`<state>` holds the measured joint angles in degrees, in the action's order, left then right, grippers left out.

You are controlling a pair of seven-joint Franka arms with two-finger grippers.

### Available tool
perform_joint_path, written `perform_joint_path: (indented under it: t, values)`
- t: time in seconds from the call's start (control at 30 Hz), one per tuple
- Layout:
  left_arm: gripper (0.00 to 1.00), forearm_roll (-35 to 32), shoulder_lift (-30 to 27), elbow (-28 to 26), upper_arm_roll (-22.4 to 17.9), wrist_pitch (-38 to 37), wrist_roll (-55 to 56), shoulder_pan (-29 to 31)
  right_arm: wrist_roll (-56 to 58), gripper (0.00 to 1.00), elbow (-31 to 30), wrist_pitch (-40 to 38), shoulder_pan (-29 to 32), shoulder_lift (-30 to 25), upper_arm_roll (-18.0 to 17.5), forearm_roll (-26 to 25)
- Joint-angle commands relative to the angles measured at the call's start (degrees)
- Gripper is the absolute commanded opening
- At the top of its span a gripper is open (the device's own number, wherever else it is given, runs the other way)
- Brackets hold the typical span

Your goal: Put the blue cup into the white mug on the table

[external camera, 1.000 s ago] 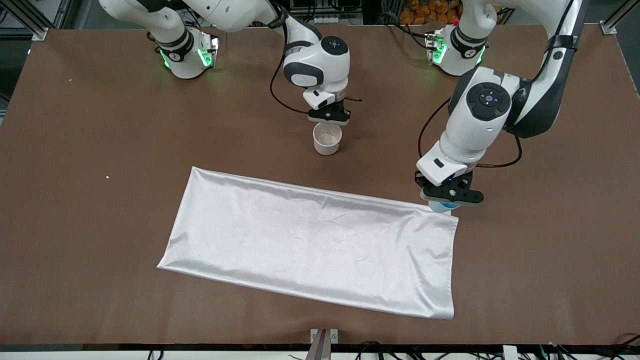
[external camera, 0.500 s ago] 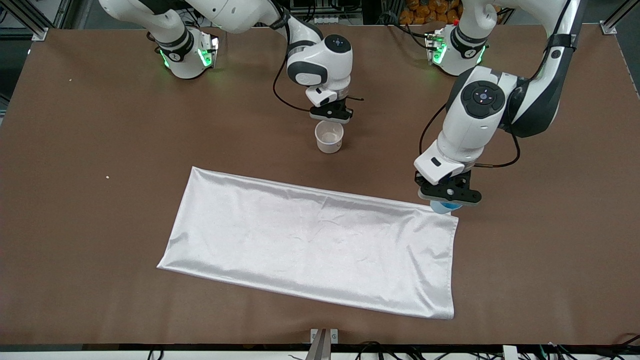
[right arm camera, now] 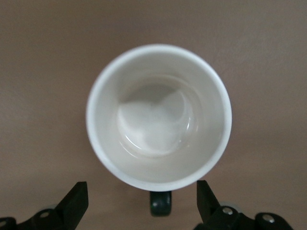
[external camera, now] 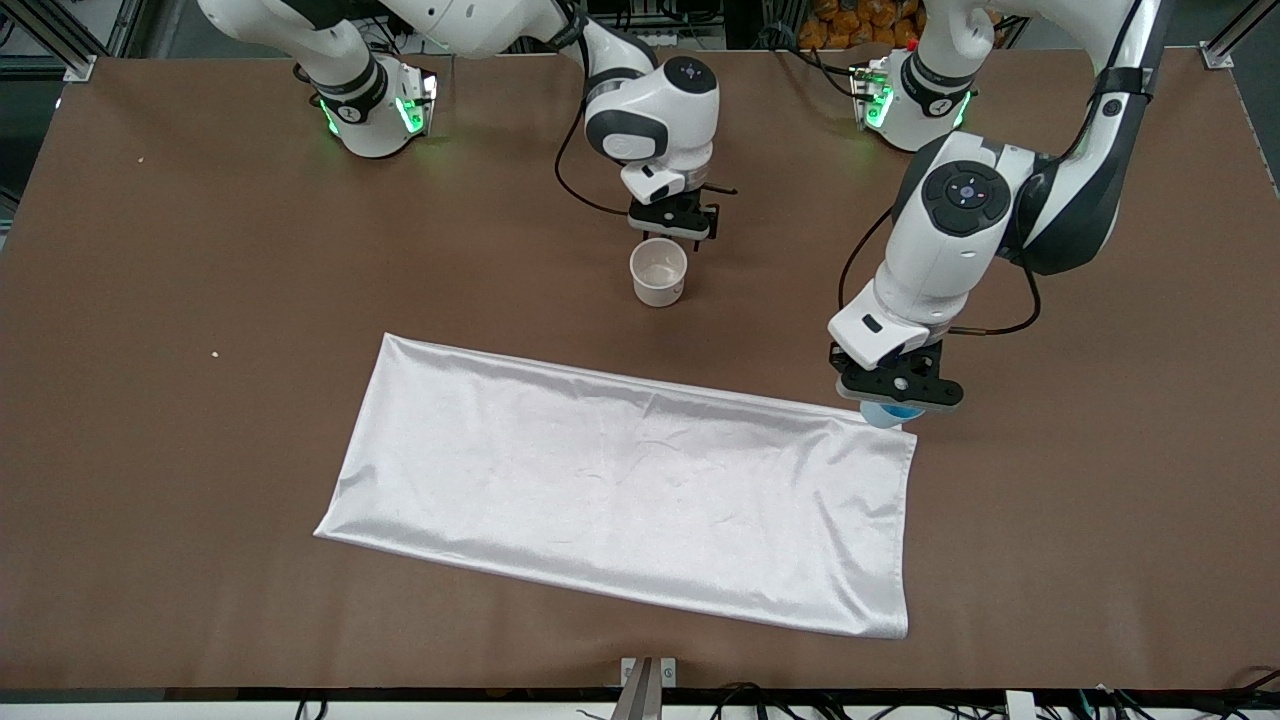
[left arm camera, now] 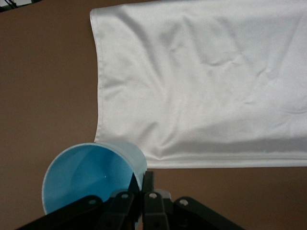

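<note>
The white mug stands upright and empty on the brown table, farther from the front camera than the cloth. In the right wrist view the mug shows its cream inside and its black handle. My right gripper is open just above the handle side of the mug, holding nothing. My left gripper is shut on the rim of the blue cup at the cloth's corner toward the left arm's end. The left wrist view shows the cup with one finger inside its rim and one outside.
A large white satin cloth lies flat across the middle of the table, nearer to the front camera than the mug. It also fills much of the left wrist view. Two small crumbs lie toward the right arm's end.
My right gripper has let go of the mug's handle, opened, and drawn back and up from the mug. The mug stays put. My left gripper holds still on the blue cup.
</note>
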<state>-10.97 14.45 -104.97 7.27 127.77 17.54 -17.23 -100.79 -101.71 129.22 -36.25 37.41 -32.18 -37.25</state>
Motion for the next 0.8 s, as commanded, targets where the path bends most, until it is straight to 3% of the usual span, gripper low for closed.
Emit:
perform_joint_path:
  t: [0.0,0.23,0.47,0.77]
  values:
    - [0.0,-1.9,-0.7,0.1,0.4,-0.6,2.8,-0.4,-1.0,1.0,2.8,-2.6,1.5,-0.4,-1.7,-0.9]
    - [0.0,-1.9,-0.8,0.1,0.6,-0.6,6.4,-2.7,3.6,1.0,2.8,-2.7,6.2,-4.2,-3.2,2.2]
    - [0.0,-1.9,-1.1,0.4,0.8,-0.6,10.1,-6.0,20.3,1.0,2.7,-3.5,13.4,-7.3,-2.9,10.1]
    - [0.0,-1.8,-1.2,2.6,1.0,-4.6,16.1,-11.2,38.5,1.0,2.7,-5.6,25.7,-8.8,-2.6,13.5]
